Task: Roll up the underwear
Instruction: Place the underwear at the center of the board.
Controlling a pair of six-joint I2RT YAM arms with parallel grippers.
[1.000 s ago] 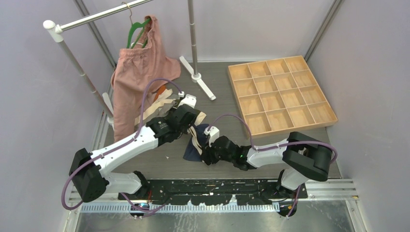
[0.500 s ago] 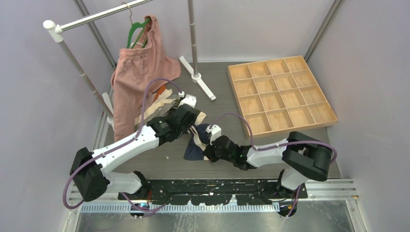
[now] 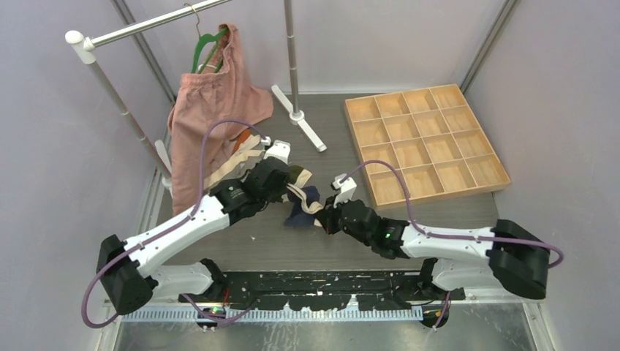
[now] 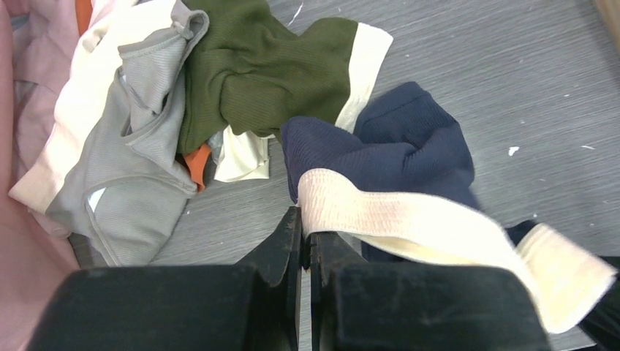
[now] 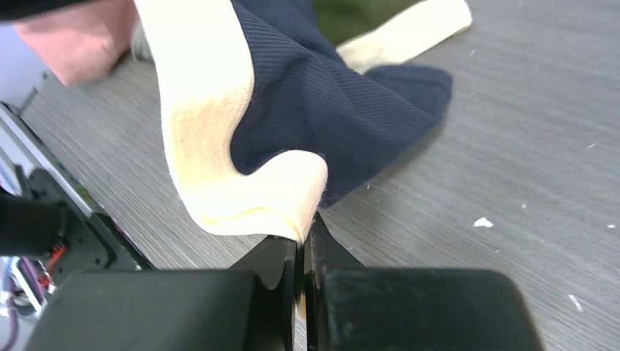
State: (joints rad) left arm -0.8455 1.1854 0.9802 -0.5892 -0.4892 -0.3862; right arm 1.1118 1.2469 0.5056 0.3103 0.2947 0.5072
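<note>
Navy underwear with a wide cream waistband hangs between my two grippers over the grey table. My left gripper is shut on one end of the waistband. My right gripper is shut on the other end, where the cream band folds over the navy cloth. From the top view, the left gripper and right gripper stand close together, the band hanging slack between them. A pile of more underwear lies behind: olive green, grey, a bit of orange.
A large pink garment on a green hanger hangs from a rack at the back left. The rack's white foot stands mid-table. A wooden compartment tray lies at the right.
My right gripper has closed on the waistband end and moved up and to the right. The navy underwear has been lifted and drawn out between the two grippers. My left gripper shifted slightly back.
</note>
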